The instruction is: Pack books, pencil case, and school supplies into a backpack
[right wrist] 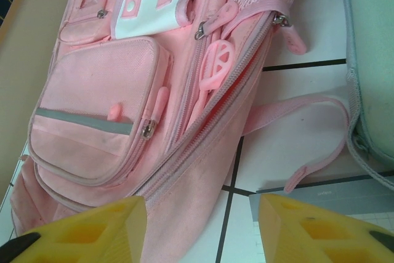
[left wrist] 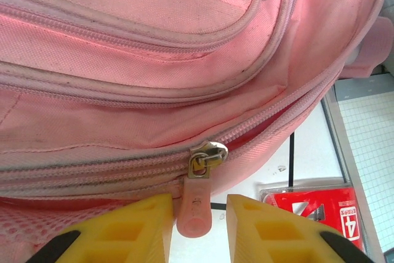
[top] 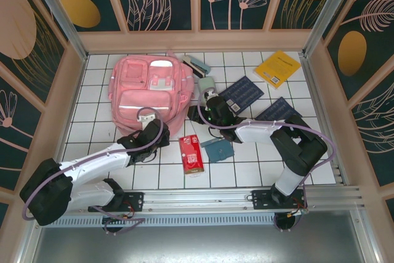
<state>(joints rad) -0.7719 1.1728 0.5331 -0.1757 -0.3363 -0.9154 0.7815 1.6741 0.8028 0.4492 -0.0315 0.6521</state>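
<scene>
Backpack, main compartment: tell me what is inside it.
The backpack is only partly unzipped. Through the gap beside the zipper slider, just a darker pink strip of lining shows. Anything else inside is covered by the fabric.

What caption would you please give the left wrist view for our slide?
Left gripper straddling the pink zipper pull on the backpack, red packet alongside.
</scene>
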